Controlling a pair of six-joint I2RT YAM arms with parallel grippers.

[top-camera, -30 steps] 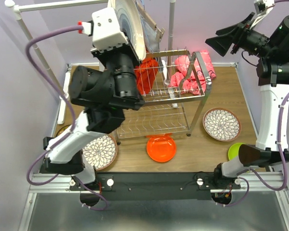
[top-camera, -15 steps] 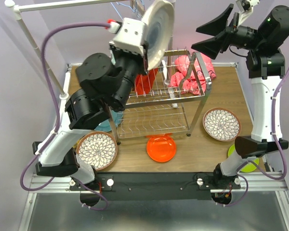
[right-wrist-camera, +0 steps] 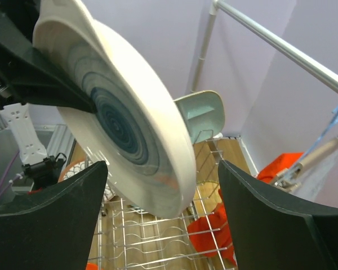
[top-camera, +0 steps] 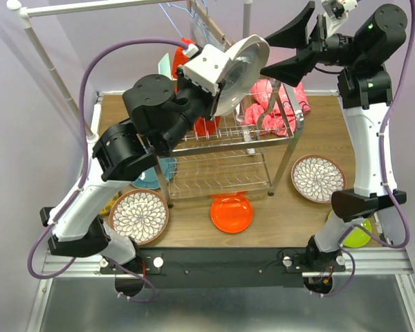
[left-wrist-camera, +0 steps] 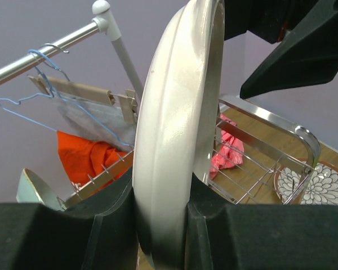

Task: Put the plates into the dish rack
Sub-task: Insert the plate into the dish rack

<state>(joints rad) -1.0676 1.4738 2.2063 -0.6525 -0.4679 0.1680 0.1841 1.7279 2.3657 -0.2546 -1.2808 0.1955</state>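
The left gripper (left-wrist-camera: 158, 198) clamps the lower rim of a white plate (top-camera: 243, 69) with blue rings, holding it on edge and tilted, high above the upper shelf of the rack (top-camera: 235, 142). The right gripper (right-wrist-camera: 162, 166) hangs just beside the plate's far rim with its fingers spread wide; whether they touch it cannot be told. A mint plate (right-wrist-camera: 200, 115) stands upright at the far left end of the upper shelf. On the counter (top-camera: 277, 214), an orange plate (top-camera: 232, 212) lies just in front of the rack, one floral plate (top-camera: 139, 216) to its left and another floral plate (top-camera: 318, 178) to the rack's right. A lime plate (top-camera: 353, 232) shows partly behind the right arm, and a pink cloth (top-camera: 277, 104) lies behind the rack.
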